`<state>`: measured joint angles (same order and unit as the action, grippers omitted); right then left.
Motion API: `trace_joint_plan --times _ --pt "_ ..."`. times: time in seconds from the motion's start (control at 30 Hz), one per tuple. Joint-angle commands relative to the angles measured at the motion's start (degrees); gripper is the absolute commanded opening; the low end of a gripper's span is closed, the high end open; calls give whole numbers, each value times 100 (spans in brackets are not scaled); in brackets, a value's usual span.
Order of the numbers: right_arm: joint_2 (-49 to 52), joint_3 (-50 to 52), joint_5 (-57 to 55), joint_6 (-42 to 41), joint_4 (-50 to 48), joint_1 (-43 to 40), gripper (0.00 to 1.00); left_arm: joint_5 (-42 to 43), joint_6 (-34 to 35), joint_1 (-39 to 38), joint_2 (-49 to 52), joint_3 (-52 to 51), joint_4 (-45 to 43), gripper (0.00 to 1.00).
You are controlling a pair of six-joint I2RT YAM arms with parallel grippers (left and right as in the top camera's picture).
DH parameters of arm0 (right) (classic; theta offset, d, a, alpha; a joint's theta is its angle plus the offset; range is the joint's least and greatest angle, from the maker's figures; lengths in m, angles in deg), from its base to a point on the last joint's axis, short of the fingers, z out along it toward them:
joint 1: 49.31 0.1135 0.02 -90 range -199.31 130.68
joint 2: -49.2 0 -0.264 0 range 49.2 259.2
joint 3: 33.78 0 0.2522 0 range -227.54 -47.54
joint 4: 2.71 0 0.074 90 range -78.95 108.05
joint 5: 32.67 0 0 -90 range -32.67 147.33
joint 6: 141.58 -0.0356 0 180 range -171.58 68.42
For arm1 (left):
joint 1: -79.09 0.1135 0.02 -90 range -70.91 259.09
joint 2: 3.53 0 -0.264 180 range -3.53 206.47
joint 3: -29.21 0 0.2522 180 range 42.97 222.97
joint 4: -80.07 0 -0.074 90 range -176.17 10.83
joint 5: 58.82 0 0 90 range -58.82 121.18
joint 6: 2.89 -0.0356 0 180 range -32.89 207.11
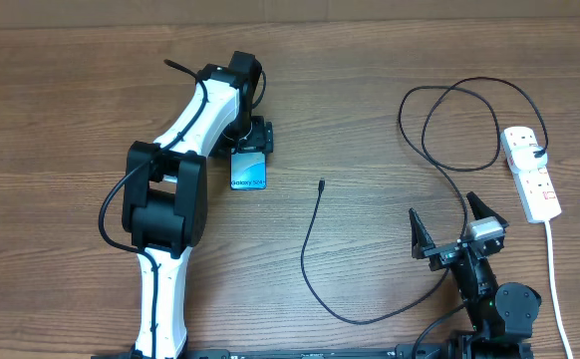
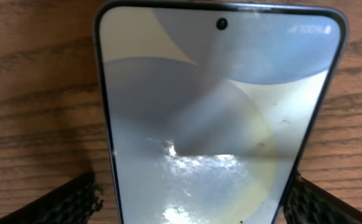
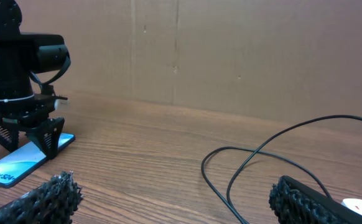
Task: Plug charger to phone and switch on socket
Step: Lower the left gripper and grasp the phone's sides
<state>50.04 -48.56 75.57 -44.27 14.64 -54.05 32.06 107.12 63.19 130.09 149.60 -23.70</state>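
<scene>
Nearest the bases, the right gripper (image 1: pixel 451 227) points sideways well above the brown wood-grain table (image 1: pixel 370 80) with its two fingers spread wide and nothing between them. Just to its left runs the long thin black charger cable (image 1: pixel 308 269), looping across the wood and ending in a small black plug tip (image 1: pixel 322 183) that lies loose, well apart from everything. It looks light and floppy, so I'd pinch it right behind the tip, where there's enough stiffness to aim it. Grab it further back and the end will just droop. Further out, the slim light-blue-screened smartphone (image 1: pixel 249 172) lies flat, screen up, with the left gripper (image 1: pixel 252 146) standing over its far end. In the wrist view its fingers (image 2: pixel 69 202) sit apart on either side of the long edges, with wood showing on one side, so they're astride the phone, not clamped on it. It's glassy, rigid and probably slick, so hold it by the edges, gently. Far right is the white elongated power strip (image 1: pixel 531 175), with the cable's other end at it. It probably slides easily, so its switch wants a straight-down push.
</scene>
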Motion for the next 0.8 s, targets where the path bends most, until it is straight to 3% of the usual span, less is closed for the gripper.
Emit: trace_joint_plan --times 0.0,0.13,0.2,0.3,0.37,0.43,0.6,0.67,0.77 --pt "-61 57 46 7 -31 0 100 256 42 -136 107 -190 -42 86" --pt "-61 57 46 7 -31 0 100 254 42 -179 107 -243 -15 90" --pt "-61 57 46 7 -31 0 100 254 42 -190 107 -267 -20 100" --pt "-61 57 46 7 -31 0 100 256 83 -210 107 -267 -37 100" --pt "-61 57 46 7 -31 0 100 256 83 -214 107 -267 -42 91" --pt "-61 57 46 7 -31 0 100 254 96 -214 107 -267 -37 89" --pt "-61 57 46 4 -31 0 100 232 109 -214 107 -273 11 91" --pt "-61 57 46 7 -31 0 100 243 127 -214 107 -278 48 100" --pt "-61 57 46 7 -31 0 100 374 122 -214 107 -278 146 100"
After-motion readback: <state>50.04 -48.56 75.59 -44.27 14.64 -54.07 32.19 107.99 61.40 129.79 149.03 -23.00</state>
